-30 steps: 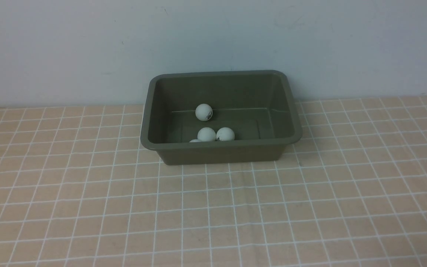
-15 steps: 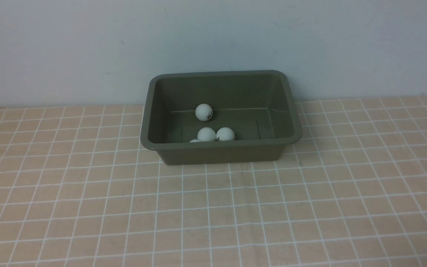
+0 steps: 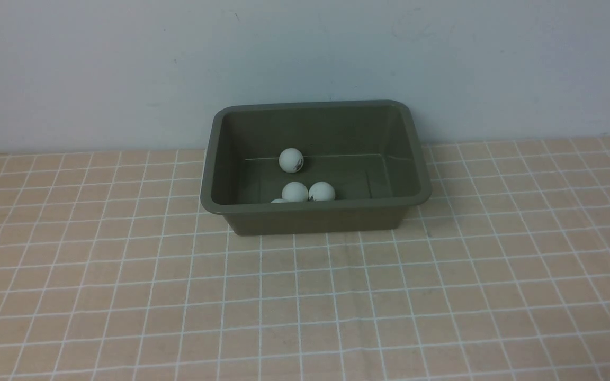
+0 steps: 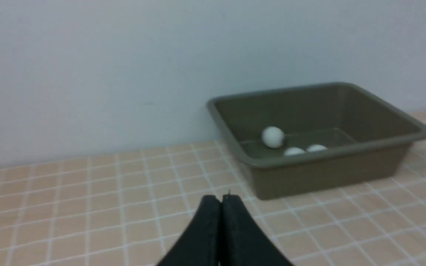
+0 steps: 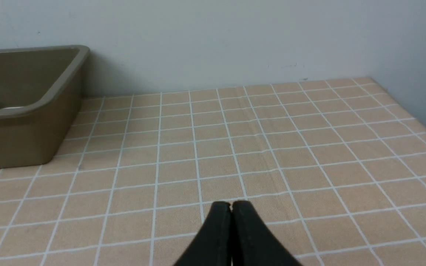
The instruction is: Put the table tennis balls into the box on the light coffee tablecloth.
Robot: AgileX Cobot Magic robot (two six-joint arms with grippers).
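Balls (image 3: 295, 191), four of them, are seen lying inside the box (image 3: 315, 217) on the tablecloth (image 3: 305, 296), well ahead of both sets of fingers (image 4: 220, 201) (image 5: 230, 207), which are pressed together and empty; a careless sweep forward could knock the box and spill them
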